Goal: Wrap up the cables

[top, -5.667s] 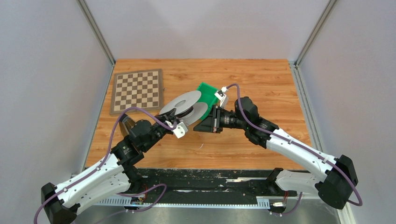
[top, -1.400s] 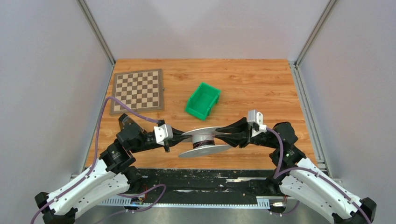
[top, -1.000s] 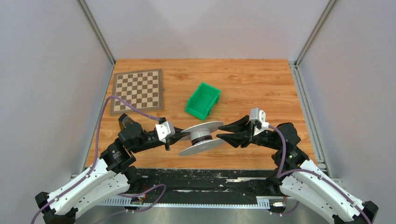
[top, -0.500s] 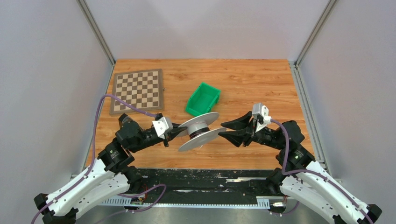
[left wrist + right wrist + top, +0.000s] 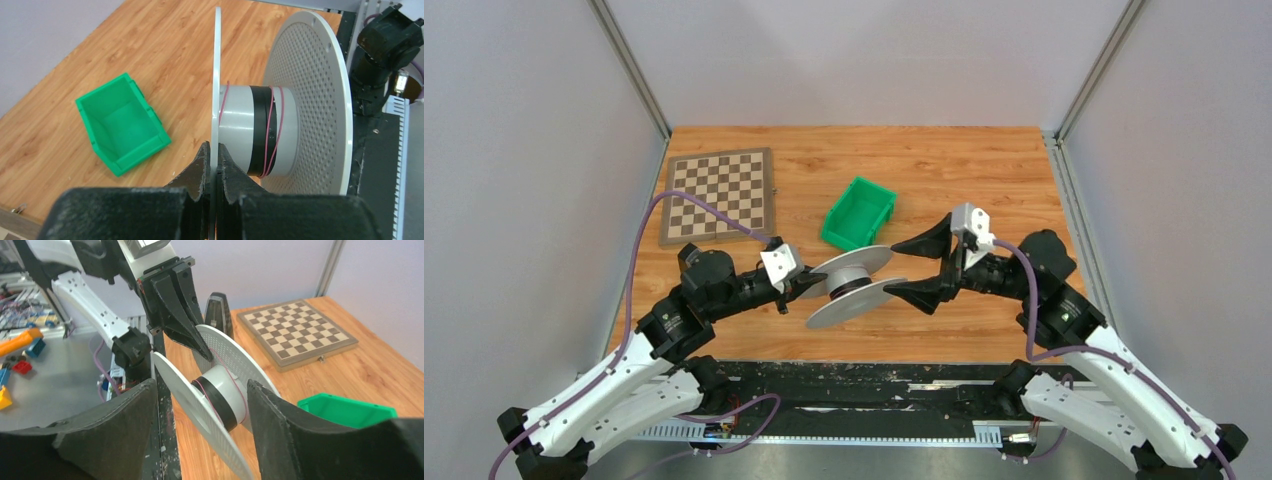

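Note:
A pale grey two-disc spool (image 5: 852, 268) hangs tilted above the table. My left gripper (image 5: 812, 284) is shut on the rim of one disc (image 5: 216, 100), which shows edge-on between the pinched fingers. The cable (image 5: 273, 127) is a thin pinkish strand, wound in a few loose turns round the grey and black hub (image 5: 250, 131). My right gripper (image 5: 889, 268) stands open just right of the spool. In the right wrist view the spool (image 5: 220, 390) lies between and beyond the spread fingers (image 5: 120, 430), and I see no contact.
A green bin (image 5: 858, 214) sits on the wooden table behind the spool. A chessboard (image 5: 719, 193) lies at the back left. Grey walls close in the table on both sides, and a black rail (image 5: 864, 385) runs along the near edge.
The right gripper's jaws have spread much wider, and that arm has shifted slightly toward the back. The left gripper has kept its hold on the disc, and the spool is tilted a little more.

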